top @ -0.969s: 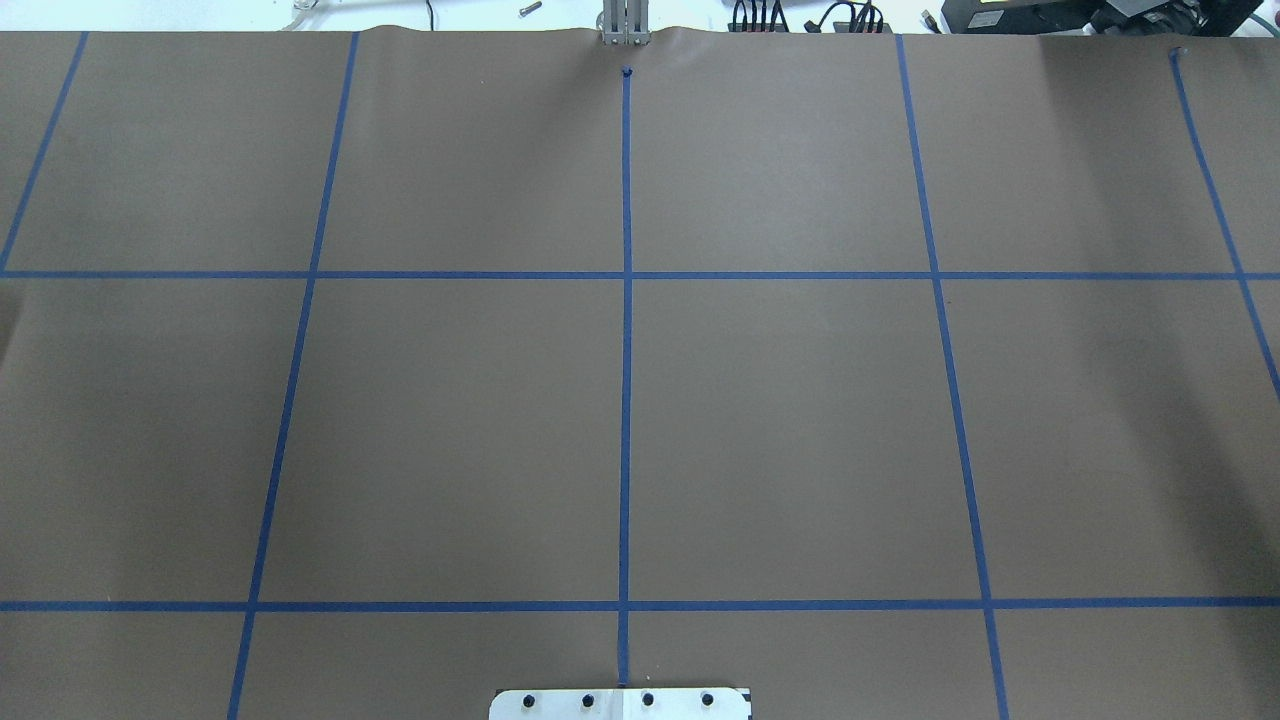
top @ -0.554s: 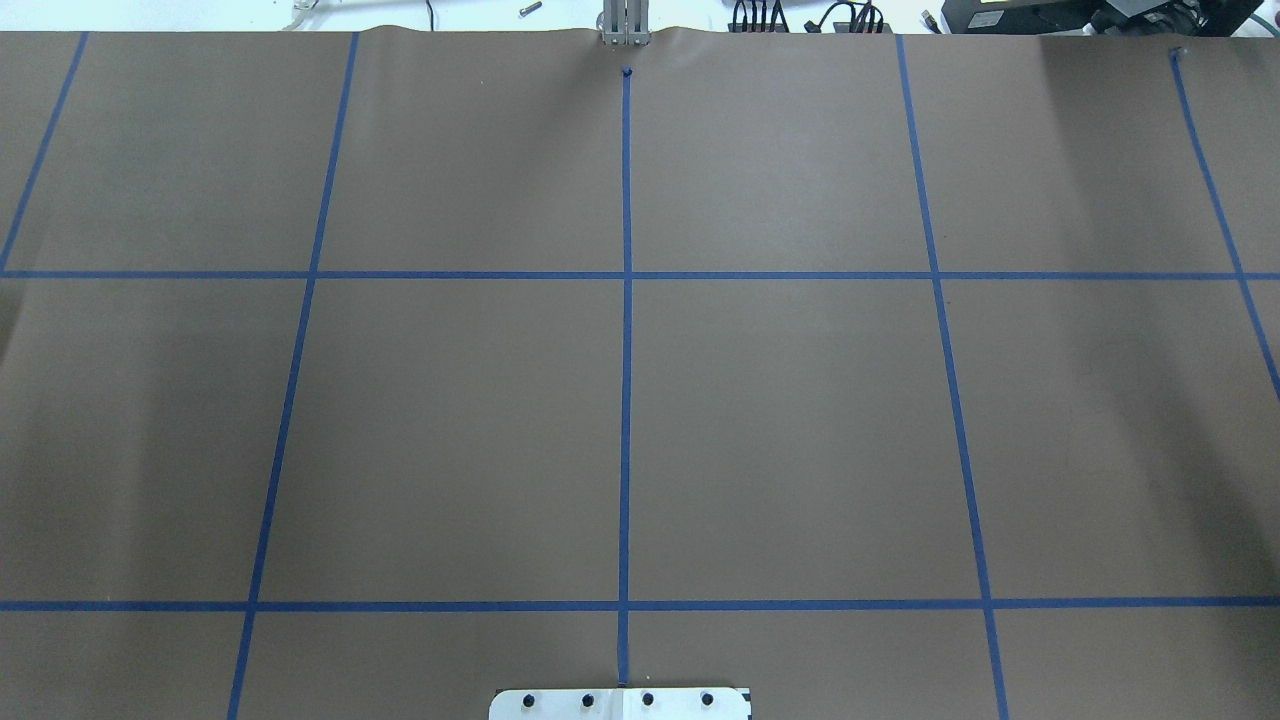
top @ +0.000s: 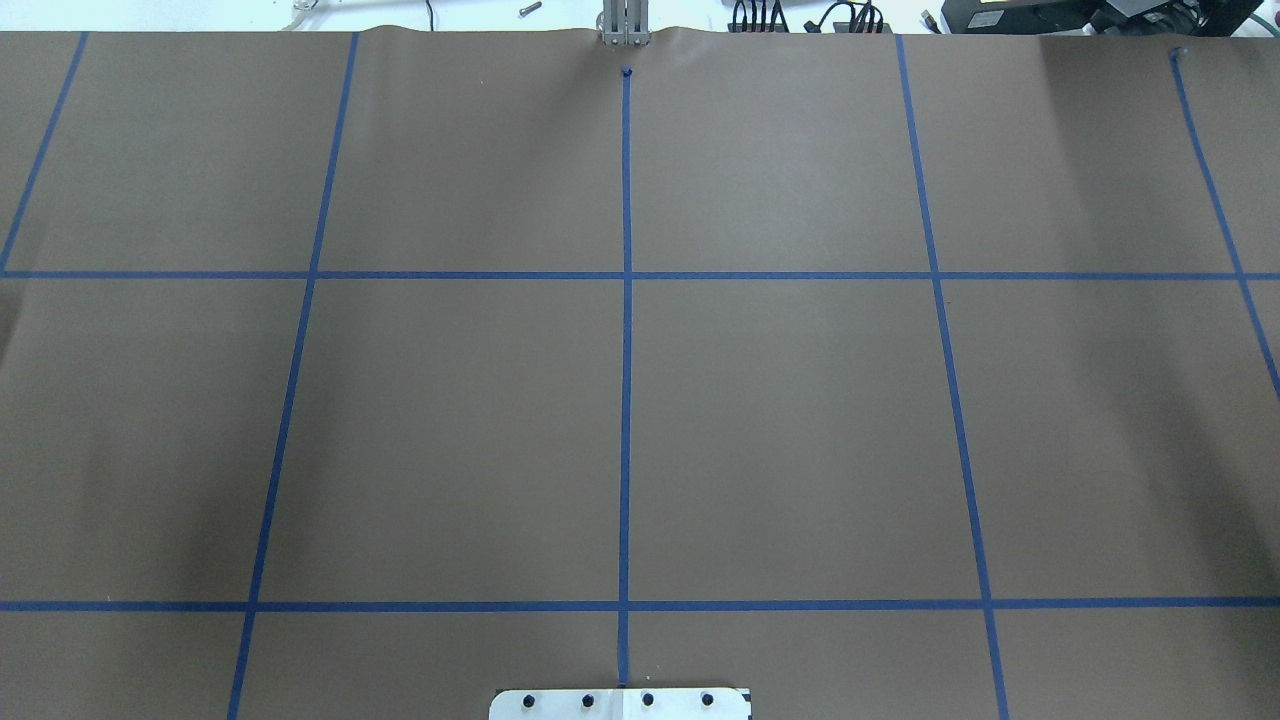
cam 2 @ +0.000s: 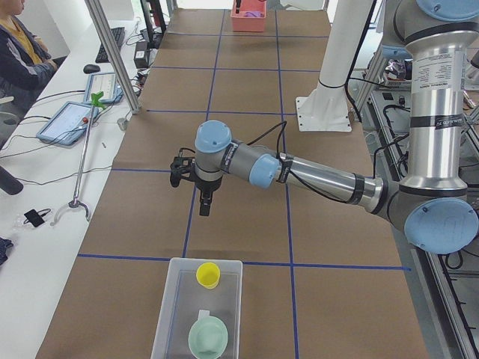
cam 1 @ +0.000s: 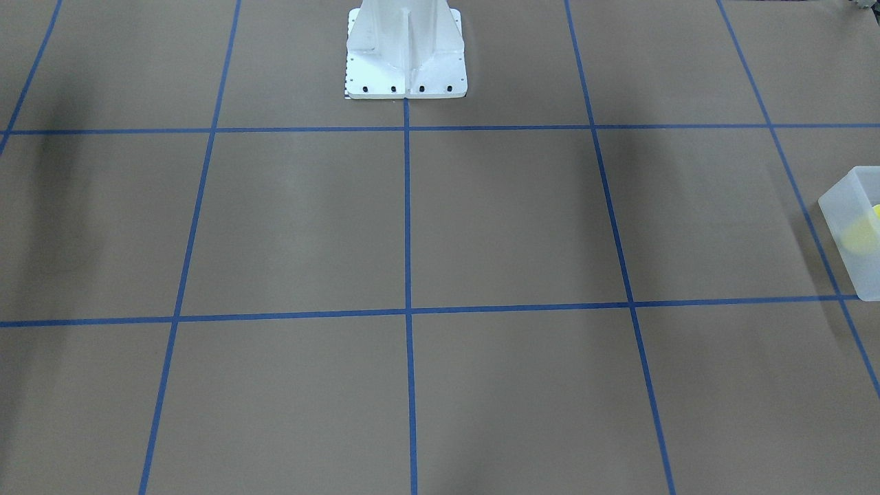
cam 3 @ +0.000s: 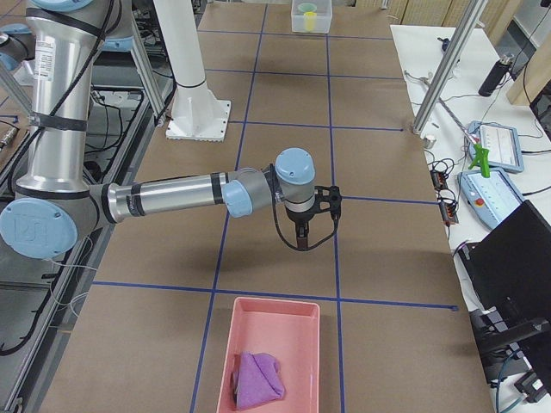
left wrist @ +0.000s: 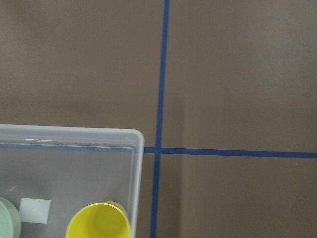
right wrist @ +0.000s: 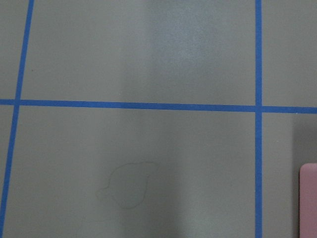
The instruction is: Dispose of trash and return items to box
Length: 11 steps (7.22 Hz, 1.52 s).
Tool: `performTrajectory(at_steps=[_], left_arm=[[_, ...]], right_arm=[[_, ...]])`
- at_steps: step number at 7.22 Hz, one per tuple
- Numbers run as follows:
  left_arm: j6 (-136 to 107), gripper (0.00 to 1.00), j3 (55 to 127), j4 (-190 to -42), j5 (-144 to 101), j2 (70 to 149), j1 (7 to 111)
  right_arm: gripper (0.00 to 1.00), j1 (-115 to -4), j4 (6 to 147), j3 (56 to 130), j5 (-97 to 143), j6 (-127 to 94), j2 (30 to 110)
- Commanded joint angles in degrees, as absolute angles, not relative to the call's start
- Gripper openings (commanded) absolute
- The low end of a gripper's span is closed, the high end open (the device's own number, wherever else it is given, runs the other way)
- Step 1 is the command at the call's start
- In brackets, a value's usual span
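The translucent box (cam 2: 165,318) stands at the table's end on my left. In it are the yellow cup (cam 2: 208,274), upright, and the mint-green bowl (cam 2: 207,336). The left wrist view looks down on the box's corner (left wrist: 74,133), the cup (left wrist: 99,225) and an edge of the bowl (left wrist: 7,223). The box also shows at the right edge of the front view (cam 1: 842,206). My left gripper (cam 2: 203,209) hangs above the table, short of the box; I cannot tell whether it is open. My right gripper (cam 3: 301,241) hangs over bare table; I cannot tell its state either.
A pink bin (cam 3: 225,357) with a purple crumpled cloth (cam 3: 258,379) in it stands at the table's end on my right. The white robot base (cam 1: 405,55) is at the table's back middle. An operator (cam 2: 19,52) sits beside the table, with tablets and cables nearby.
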State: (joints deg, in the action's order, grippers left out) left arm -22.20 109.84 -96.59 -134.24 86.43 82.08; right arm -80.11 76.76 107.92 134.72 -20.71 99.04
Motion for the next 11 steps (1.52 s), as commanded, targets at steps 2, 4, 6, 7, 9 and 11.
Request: performTrajectory(at_steps=[2,4,6,7,9,11], left_arm=[[-21.71,0.99,112.05,-95.27,-133.16,85.87,80.51],[-21.62,0.99,112.06,-95.45,-131.49,82.72,80.24],[-21.45,0.99,111.62,-95.71,-131.4,82.44,80.16],[-21.45,0.99,111.71,-95.63,-131.48,82.44,80.16],[-16.99,0.99,110.4,-95.62,-131.57,82.53,80.24],[-11.38,0.99,109.78,-95.45,-131.66,83.14,80.33]], right_arm=[[1.0,-80.16,76.73,108.28,132.8,-18.72,101.33],[1.0,-81.9,76.99,109.77,132.8,-18.72,101.51],[1.0,-82.0,79.0,110.84,132.72,-16.2,101.51],[1.0,-83.57,83.1,111.53,133.24,-10.95,101.25],[1.0,-83.94,88.32,112.67,133.5,-6.16,100.9],[1.0,-82.45,88.5,112.41,133.51,-3.01,100.99]])
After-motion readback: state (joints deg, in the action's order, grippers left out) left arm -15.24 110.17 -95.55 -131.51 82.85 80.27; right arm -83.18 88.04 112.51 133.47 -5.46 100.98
